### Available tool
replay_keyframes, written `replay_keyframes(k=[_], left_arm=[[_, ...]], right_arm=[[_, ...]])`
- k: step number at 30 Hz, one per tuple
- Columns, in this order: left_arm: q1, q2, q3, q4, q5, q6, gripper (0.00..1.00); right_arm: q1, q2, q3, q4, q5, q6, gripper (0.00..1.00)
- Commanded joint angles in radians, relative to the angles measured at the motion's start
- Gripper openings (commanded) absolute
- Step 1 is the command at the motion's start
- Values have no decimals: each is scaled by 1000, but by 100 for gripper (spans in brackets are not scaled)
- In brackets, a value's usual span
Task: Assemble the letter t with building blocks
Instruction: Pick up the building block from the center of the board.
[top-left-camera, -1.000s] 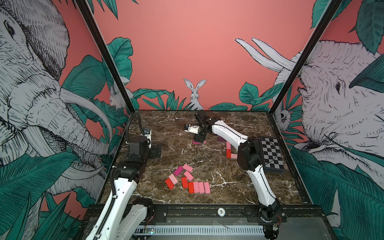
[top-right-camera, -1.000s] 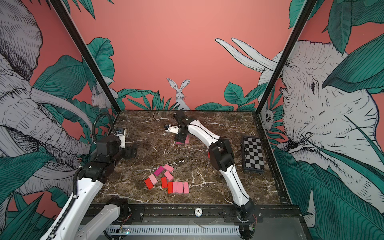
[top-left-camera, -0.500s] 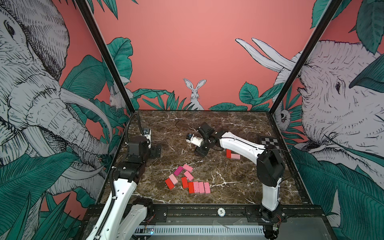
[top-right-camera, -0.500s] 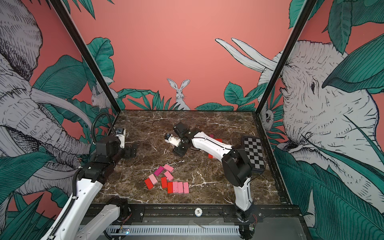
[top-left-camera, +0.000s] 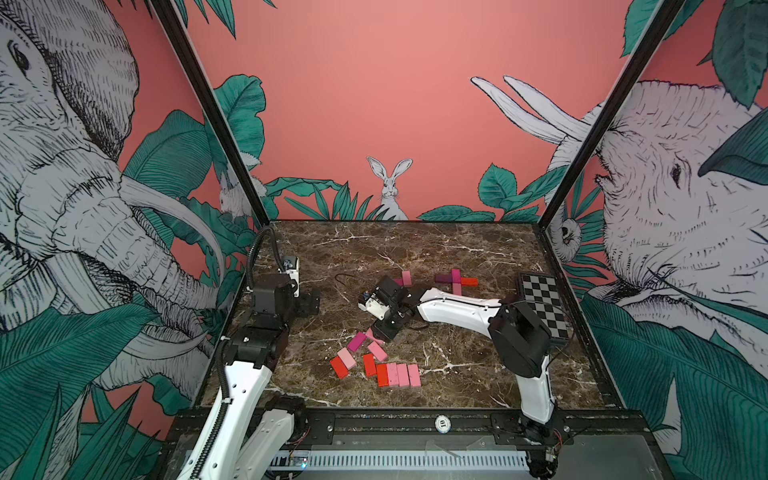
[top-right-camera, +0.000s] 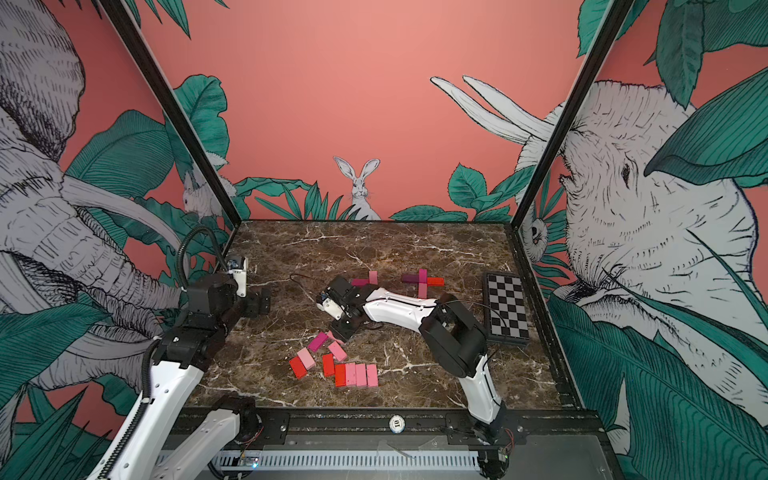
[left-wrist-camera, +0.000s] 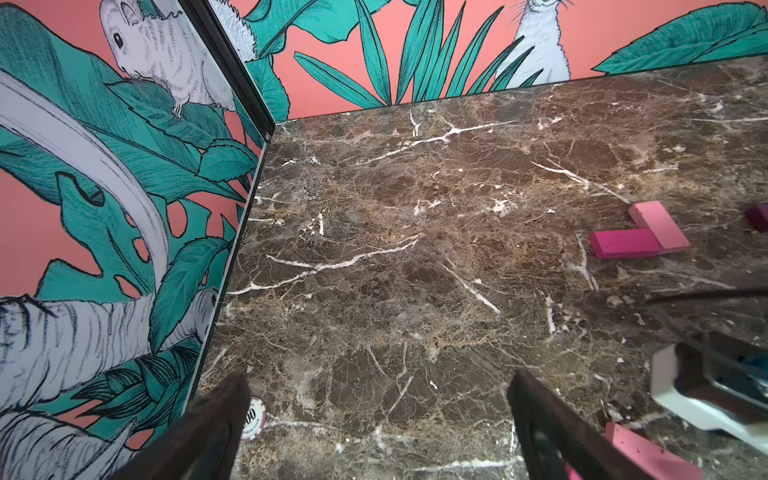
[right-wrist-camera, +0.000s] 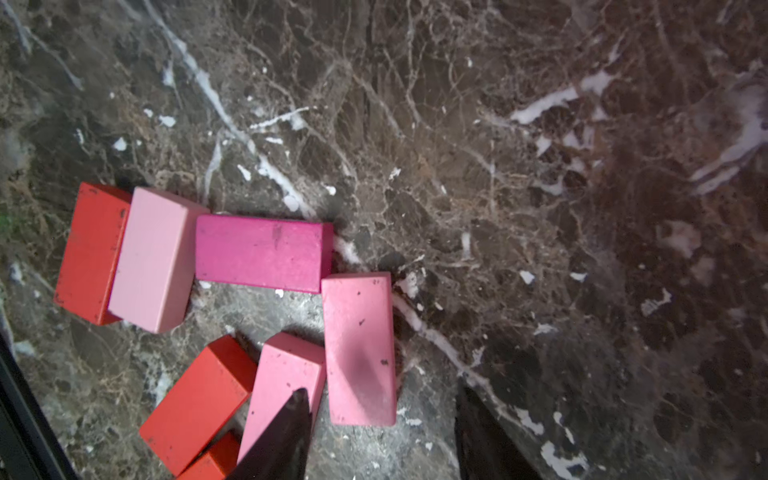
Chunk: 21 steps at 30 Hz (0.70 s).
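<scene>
Right arm (top-left-camera: 457, 309): swung back from the 12 o'clock blocks a second ago, now low over the heap near 6 o'clock.
Worktop (top-left-camera: 457, 249): brown veined marble.
Left gripper (left-wrist-camera: 376, 386): 9 o'clock edge, jaws wide apart over bare marble.
Checkerboard plate (top-left-camera: 544, 303): 3 o'clock edge.
Right gripper (right-wrist-camera: 382, 399): jaws apart, straddling one end of a pink block (right-wrist-camera: 359, 349), not touching it.
Building blocks (top-left-camera: 398, 374): loose heap, 6 to 7 o'clock; cross-shaped group (top-left-camera: 456, 275), 1 o'clock; L-shaped pair (top-left-camera: 406, 277), 12 o'clock.
</scene>
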Motion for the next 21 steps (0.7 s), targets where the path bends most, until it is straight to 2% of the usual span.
replay_keyframes(k=[1, 10, 21], left_arm=[[7, -21, -14, 12, 11, -4, 99], [6, -20, -15, 12, 21, -5, 99], [7, -28, -23, 23, 63, 9, 99]], right_arm=[[17, 38, 25, 27, 33, 41, 54], [39, 73, 51, 6, 53, 31, 52], [38, 110, 89, -41, 104, 13, 42]])
